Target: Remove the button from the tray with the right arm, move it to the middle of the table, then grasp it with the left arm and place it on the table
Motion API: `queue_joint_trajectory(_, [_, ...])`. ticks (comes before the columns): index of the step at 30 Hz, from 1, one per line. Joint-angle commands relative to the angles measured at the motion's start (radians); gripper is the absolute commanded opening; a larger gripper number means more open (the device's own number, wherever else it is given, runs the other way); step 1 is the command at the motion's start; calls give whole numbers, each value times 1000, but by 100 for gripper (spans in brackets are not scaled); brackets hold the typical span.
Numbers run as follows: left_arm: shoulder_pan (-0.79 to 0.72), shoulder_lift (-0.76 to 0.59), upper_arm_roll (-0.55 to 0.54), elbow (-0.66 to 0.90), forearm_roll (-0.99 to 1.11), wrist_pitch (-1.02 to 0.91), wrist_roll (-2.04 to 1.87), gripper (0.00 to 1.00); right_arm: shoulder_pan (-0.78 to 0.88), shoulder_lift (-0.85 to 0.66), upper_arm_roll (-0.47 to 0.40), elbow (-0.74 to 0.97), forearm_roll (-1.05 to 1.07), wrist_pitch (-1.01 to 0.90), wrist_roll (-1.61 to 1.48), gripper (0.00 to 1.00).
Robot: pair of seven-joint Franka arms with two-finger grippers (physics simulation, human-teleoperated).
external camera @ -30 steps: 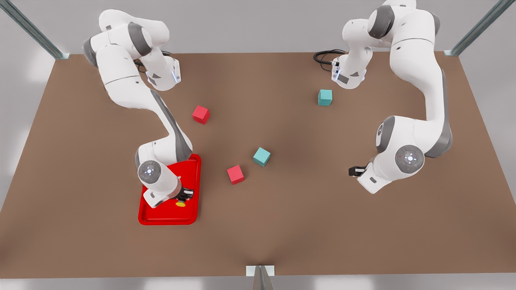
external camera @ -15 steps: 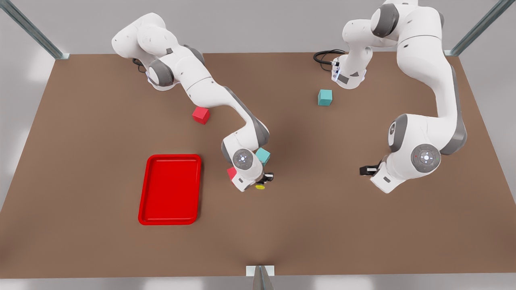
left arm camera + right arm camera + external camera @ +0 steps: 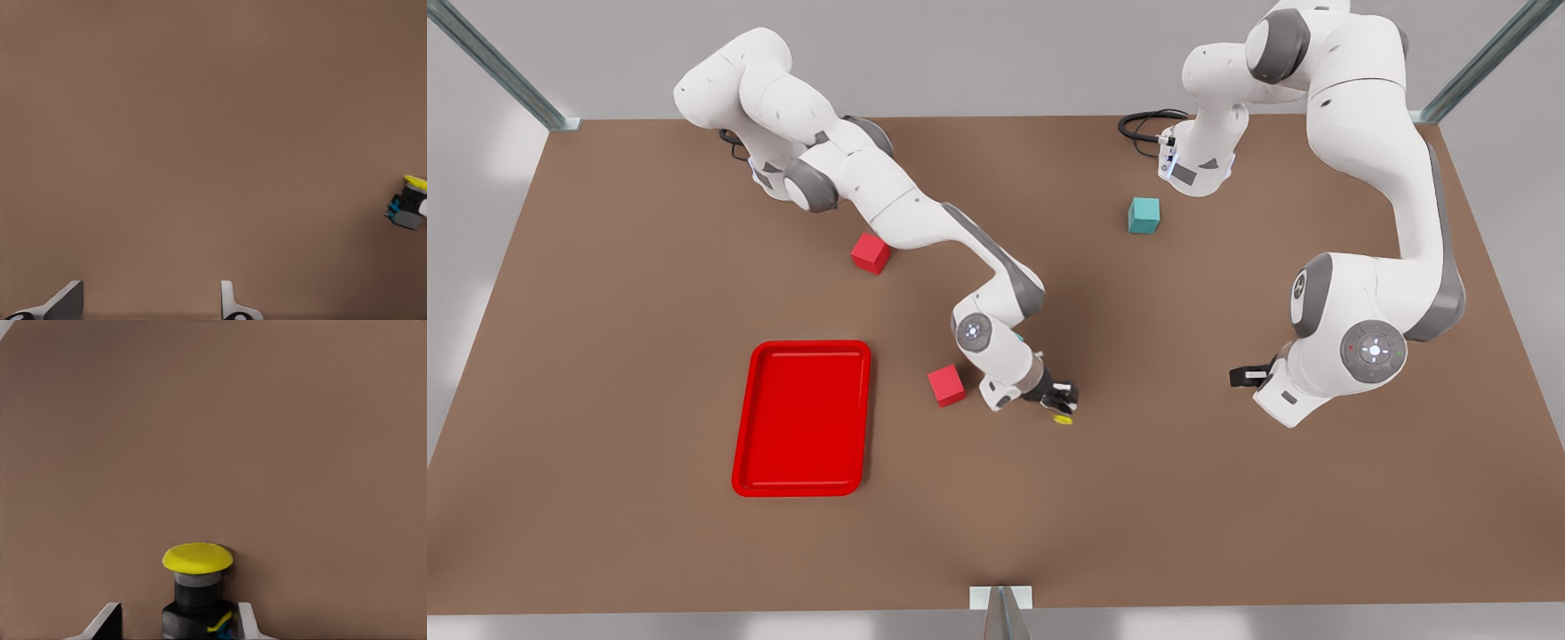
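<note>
The button [image 3: 1063, 418], a yellow cap on a dark body, hangs over the middle of the brown table [image 3: 1227, 533] with my right gripper [image 3: 1059, 402] shut on its body. In the right wrist view the button [image 3: 197, 559] sits between the two fingers, cap pointing away. The red tray [image 3: 800, 418] lies on the front view's left with nothing in it. My left gripper [image 3: 1241, 377] waits open at the front view's right, well apart from the button. The left wrist view has its fingertips [image 3: 67, 301] spread, with the button [image 3: 408, 202] far off to one side.
A red cube [image 3: 945, 385] lies close behind the right wrist, and another red cube [image 3: 870, 252] sits farther back. A teal cube [image 3: 1144, 215] stands near the left arm's base. A black cable [image 3: 1143, 124] coils at the table's far edge.
The right arm lifted the button out of the tray and carried it toward the front view's right, to the table's middle. The left arm shifted slightly toward the front view's right.
</note>
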Motion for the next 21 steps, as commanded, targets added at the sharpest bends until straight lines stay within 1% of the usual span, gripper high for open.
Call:
queue_joint_trajectory(1, [0, 0, -2, 0, 1, -1, -1, 100, 1, -1, 1, 1, 1, 74, 124, 100])
queue_joint_trajectory(3, [-2, 2, -2, 5, 1, 10, -1, 100, -22, -6, -1, 1, 1, 35, 114, 100])
queue_joint_trajectory(4, [-20, 9, -18, 26, -12, 18, -2, 100, -67, -38, 5, -1, 1, -9, 109, 100])
queue_joint_trajectory(5, [-61, 17, -78, 77, -29, 50, -27, 100, -179, -110, 94, -15, -9, -98, 65, 100])
queue_joint_trajectory(6, [-97, 25, -98, 120, -48, 67, -137, 100, -257, -223, 143, -83, -46, -179, 52, 100])
queue_joint_trajectory(7, [-175, 48, -98, 140, -49, 116, -264, 100, -351, -447, 192, -332, -135, -250, 51, 100])
queue_joint_trajectory(8, [-221, 57, -98, 151, -49, 139, -338, 100, -433, -648, 203, -533, -219, -360, 28, 100])
queue_joint_trajectory(9, [-244, 75, -100, 180, -51, 145, -363, 100, -513, -812, 201, -706, -274, -449, -92, 100])
queue_joint_trajectory(10, [-261, 106, -100, 211, -51, 173, -370, 100, -601, -943, 201, -827, -374, -541, -202, 100])
queue_joint_trajectory(11, [-267, 123, -100, 212, -49, 200, -364, 100, -670, -1046, 201, -910, -472, -618, -302, 100])
queue_joint_trajectory(12, [-267, 138, -100, 212, -45, 211, -338, 100, -719, -1115, 195, -952, -549, -702, -406, 100])
queue_joint_trajectory(13, [-272, 155, -98, 211, -42, 207, -171, 100, -750, -1155, 191, -961, -589, -776, -458, 100])
queue_joint_trajectory(14, [-270, 175, -97, 209, -40, 199, -45, 100, -779, -1161, 200, -949, -693, -835, -481, 100])
queue_joint_trajectory(15, [-262, 197, -95, 212, -46, 200, 47, 100, -799, -1167, 197, -926, -710, -861, -546, 100])
queue_joint_trajectory(16, [-253, 215, -92, 214, -48, 208, 73, 100, -802, -1182, 192, -923, -712, -867, -599, 100])
queue_joint_trajectory(17, [-244, 282, -92, 269, -51, 208, 107, 100, -820, -1202, 194, -914, -716, -900, -667, 100])
queue_joint_trajectory(18, [-239, 330, -91, 286, -49, 216, 137, 100, -832, -1222, 200, -901, -715, -954, -673, 100])
queue_joint_trajectory(19, [-239, 358, -88, 286, -46, 243, 142, 100, -854, -1270, 189, -912, -700, -954, -756, 100])
queue_joint_trajectory(20, [-239, 375, -86, 278, -46, 257, 136, 100, -895, -1291, 194, -872, -671, -954, -790, 100])
queue_joint_trajectory(21, [-238, 393, -84, 284, -45, 259, 131, 100, -892, -1236, 197, -772, -644, -1037, -798, 100])
